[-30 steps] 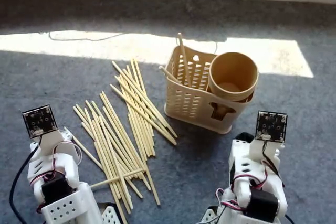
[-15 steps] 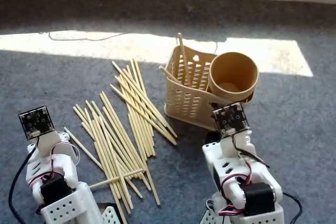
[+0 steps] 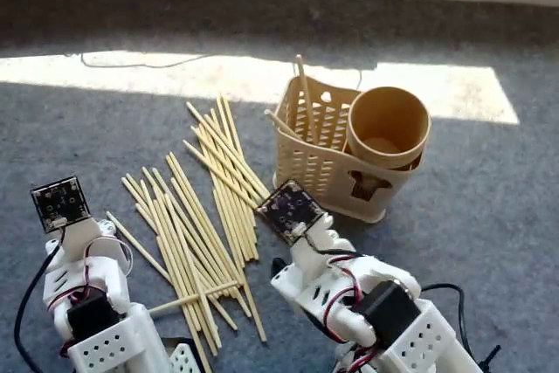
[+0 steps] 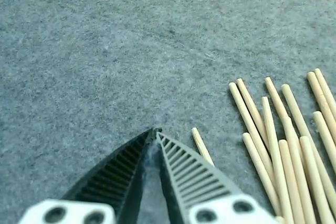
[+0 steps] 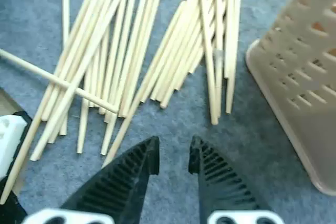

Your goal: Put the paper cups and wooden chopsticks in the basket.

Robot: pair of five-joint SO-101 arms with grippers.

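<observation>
A cream perforated plastic basket stands on the grey felt-covered surface, right of centre. A tan paper cup sits upright in the basket's right end, mouth open to the top. Two wooden chopsticks stand in the left end: one upright, one leaning across the rim.

The rest of the light wooden chopsticks lie scattered flat on the surface left of the basket, in two loose overlapping bundles, with one lying crosswise over the near ends.

The left pincer is closed tip to tip with nothing in it. It is low over bare grey felt at the near left, and a single chopstick end lies just beside it.

The right pincer stands narrowly parted and holds nothing. It is over the felt just short of the chopsticks' near ends, with the basket's wall close on its right. That arm leans in from the near right, ending between the pile and the basket.

A band of sunlight crosses the far side of the surface.
</observation>
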